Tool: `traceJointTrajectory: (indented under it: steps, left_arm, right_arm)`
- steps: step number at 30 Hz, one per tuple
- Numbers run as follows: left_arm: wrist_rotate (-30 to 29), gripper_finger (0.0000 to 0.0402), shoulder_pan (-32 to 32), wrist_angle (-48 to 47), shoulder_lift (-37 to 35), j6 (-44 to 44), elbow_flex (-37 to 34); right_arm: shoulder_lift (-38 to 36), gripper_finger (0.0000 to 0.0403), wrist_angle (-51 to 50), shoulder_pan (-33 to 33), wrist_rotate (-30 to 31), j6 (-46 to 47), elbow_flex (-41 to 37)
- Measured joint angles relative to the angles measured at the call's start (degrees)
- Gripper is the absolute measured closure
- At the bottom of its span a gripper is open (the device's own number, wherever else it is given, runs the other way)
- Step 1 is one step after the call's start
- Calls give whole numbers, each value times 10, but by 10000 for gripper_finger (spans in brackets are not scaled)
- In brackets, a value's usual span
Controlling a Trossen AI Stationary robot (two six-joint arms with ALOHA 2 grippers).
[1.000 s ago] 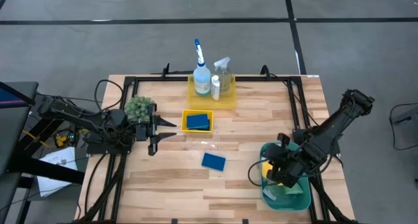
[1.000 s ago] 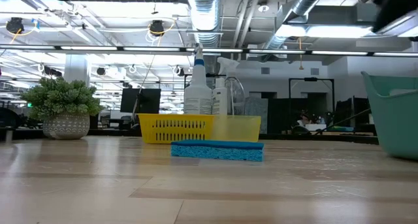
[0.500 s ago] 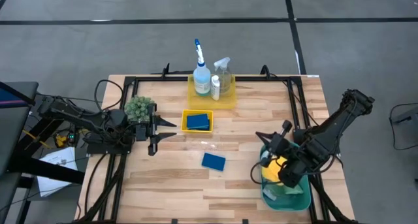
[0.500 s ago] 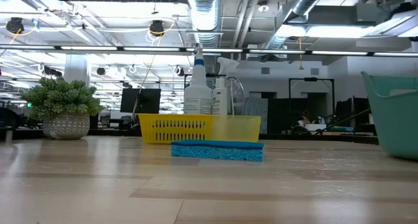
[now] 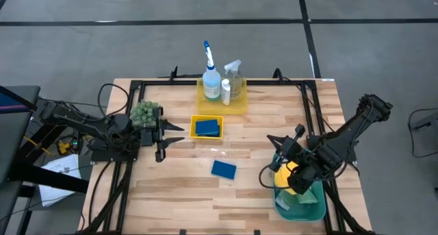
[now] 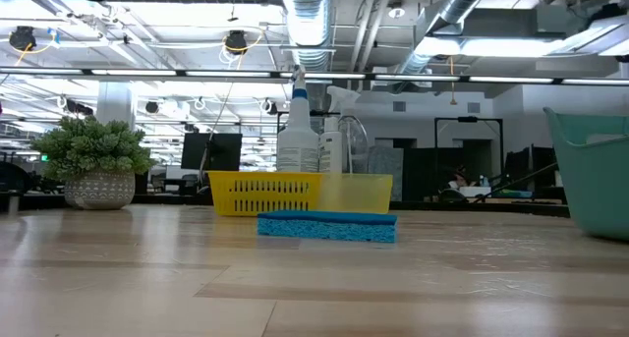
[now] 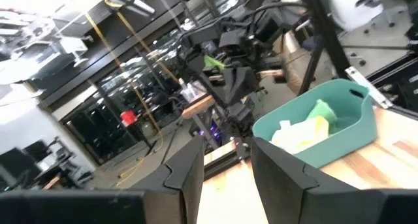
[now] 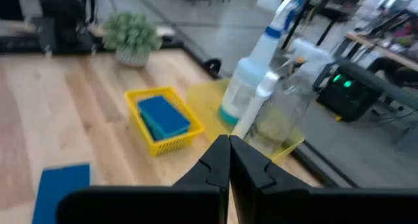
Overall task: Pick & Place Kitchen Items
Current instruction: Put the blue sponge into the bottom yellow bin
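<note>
While we are keeping our left tool (image 5: 166, 133) parked at the tabletop's (image 5: 253, 194) nine o'clock edge beside the plant (image 5: 146, 114), its fingers are standing slightly apart with nothing between them. Our right tool (image 5: 274, 173) is hanging pressed together and empty at the four o'clock side, over the far rim of the teal bin (image 5: 299, 209), where yellow, white and green cloths (image 7: 307, 127) are lying. One blue sponge (image 5: 224, 169) is resting flat near the centre, toward six o'clock, and another sponge (image 5: 207, 127) is sitting in the small yellow basket (image 5: 195, 133). At twelve o'clock, the spray bottles (image 5: 211, 79) are standing upright in a yellow tray (image 5: 239, 105).
</note>
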Motion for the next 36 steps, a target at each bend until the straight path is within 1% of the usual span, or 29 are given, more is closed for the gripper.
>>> traceJointTrajectory:
  steps: [3,5,8,13,15,20,22,25,27,30,33,36]
  left_arm:
    - [-25,280,10,-6,0,-1,0]
    - [-34,280,18,-7,0,-4,0]
    - [-35,280,27,-9,0,-10,0]
    - [-35,280,36,-9,0,-15,0]
    - [-35,280,36,-9,0,-15,0]
    - [-35,280,36,-9,0,-17,0]
    - [-35,280,36,-9,0,-17,0]
    - [-35,280,36,-9,0,-17,0]
    - [-35,280,36,-9,0,-17,0]
    - [-35,280,36,-9,0,-16,0]
    - [-35,280,36,-9,0,-17,0]
    - [-35,280,36,-9,0,-17,0]
  right_arm:
    - [0,403,19,-12,-40,-23,0]
    - [0,403,39,-20,-50,-41,0]
    - [2,403,64,-26,-68,-86,0]
    - [33,403,87,-30,-83,-141,-1]
    - [53,403,106,-35,-101,-186,0]
    - [99,403,208,-52,-182,-334,-1]
    - [115,403,254,-62,-227,-395,-1]
    - [132,403,318,-78,-300,-460,0]
    - [143,403,339,-92,-351,-470,0]
    - [158,394,344,-115,-414,-460,0]
    - [176,371,341,-141,-457,-436,0]
    - [197,339,342,-164,-496,-419,0]
